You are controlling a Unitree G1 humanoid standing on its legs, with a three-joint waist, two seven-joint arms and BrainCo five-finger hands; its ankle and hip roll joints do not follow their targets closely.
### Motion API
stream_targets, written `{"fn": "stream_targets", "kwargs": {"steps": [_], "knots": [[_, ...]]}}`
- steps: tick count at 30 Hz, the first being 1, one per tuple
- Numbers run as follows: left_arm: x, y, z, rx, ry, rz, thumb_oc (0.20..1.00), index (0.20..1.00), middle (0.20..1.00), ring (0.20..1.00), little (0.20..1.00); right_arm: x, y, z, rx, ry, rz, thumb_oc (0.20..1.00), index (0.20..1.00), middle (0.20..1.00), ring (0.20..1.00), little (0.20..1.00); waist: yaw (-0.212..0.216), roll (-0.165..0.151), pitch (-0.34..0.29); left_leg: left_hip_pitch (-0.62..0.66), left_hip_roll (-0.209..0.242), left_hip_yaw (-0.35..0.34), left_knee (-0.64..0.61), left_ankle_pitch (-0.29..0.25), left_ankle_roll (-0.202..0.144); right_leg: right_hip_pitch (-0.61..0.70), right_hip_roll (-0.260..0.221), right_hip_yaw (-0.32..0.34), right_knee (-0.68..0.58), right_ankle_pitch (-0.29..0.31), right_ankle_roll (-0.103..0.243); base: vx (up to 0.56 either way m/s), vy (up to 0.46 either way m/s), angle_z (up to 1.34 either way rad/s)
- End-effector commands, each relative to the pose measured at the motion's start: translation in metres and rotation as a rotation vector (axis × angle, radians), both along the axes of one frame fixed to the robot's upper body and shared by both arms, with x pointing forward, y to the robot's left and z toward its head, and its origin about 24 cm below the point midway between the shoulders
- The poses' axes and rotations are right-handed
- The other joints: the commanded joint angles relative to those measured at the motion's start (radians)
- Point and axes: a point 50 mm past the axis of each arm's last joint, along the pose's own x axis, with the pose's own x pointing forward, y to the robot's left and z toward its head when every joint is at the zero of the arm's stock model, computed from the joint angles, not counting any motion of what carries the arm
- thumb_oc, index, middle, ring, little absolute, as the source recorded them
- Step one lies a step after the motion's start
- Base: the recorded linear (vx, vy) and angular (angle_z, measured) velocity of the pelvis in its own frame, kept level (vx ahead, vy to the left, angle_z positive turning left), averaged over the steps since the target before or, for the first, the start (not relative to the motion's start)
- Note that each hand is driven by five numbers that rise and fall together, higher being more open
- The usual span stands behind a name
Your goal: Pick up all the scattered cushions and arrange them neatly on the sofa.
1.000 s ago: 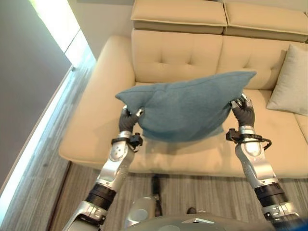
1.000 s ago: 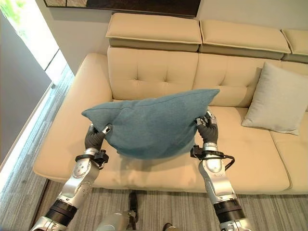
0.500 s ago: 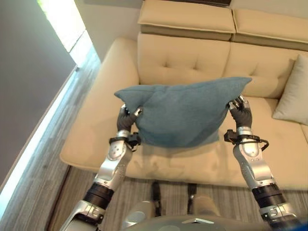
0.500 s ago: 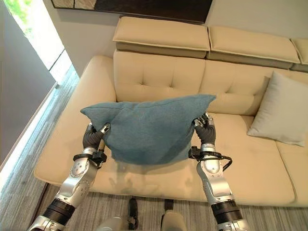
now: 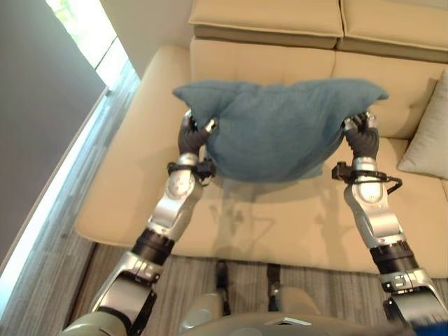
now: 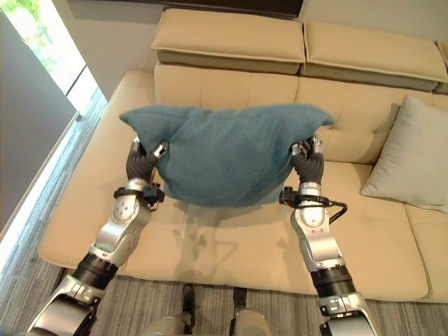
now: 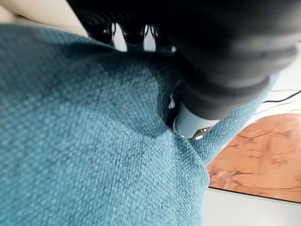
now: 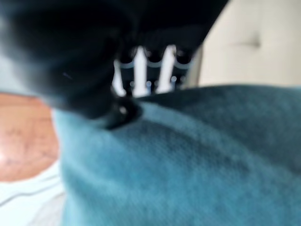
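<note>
Nearest, the striped grey floor runs along the front of the beige sofa. Above the sofa's seat, the left robot hand and the right robot hand each have their fingers curled into an upper end of the teal cushion, holding it spread out between them in the air, clear of the seat. Farther back, a light grey cushion leans against the backrest on the right side of the sofa, well apart from the teal one.

Teal woven cushion, cream tufted sofa, pale grey-beige cushion, grey striped floor, perhaps wood-grain.
</note>
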Motion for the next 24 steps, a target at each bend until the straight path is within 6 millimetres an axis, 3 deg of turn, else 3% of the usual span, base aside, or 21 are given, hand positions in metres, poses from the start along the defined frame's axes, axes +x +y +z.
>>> {"fn": "stream_targets", "kwargs": {"steps": [1,9,19,24], "knots": [[0.006,-0.047,0.069,0.087,-0.315,-0.115,0.2,0.2,0.2,0.2,0.2,0.008,0.048,0.068,-0.117,-0.292,0.143,0.2,0.2,0.2,0.2,0.2,0.023,0.0,-0.016,-0.026,0.029,0.014,0.139,-0.185,-0.048,-0.085,-0.022,-0.004,0.109,-0.068,0.047,-0.1,-0.02,0.05],[0.036,-0.043,0.115,0.173,-0.364,-0.005,0.2,0.2,0.2,0.2,0.2,0.036,0.066,0.128,-0.114,-0.382,0.099,0.2,0.2,0.2,0.2,0.2,0.017,0.029,0.03,-0.171,0.033,0.011,0.172,-0.161,-0.054,-0.238,-0.019,0.028,0.152,-0.059,0.04,-0.04,0.007,-0.08],[0.044,-0.049,0.126,0.188,-0.358,0.007,0.2,0.2,0.2,0.2,0.2,0.044,0.081,0.138,-0.138,-0.379,0.079,0.2,0.2,0.2,0.2,0.2,0.005,0.056,0.074,-0.231,0.034,0.015,0.164,-0.148,-0.062,-0.318,-0.017,0.042,0.173,-0.066,0.037,0.02,0.006,-0.06],[0.041,-0.051,0.133,0.184,-0.386,0.003,0.2,0.2,0.2,0.2,0.2,0.042,0.075,0.152,-0.199,-0.435,0.019,0.2,0.2,0.2,0.2,0.2,-0.004,0.069,0.098,-0.282,0.02,0.012,0.165,-0.136,-0.062,-0.375,-0.023,0.05,0.182,-0.058,0.037,0.0,0.0,0.0]]}}
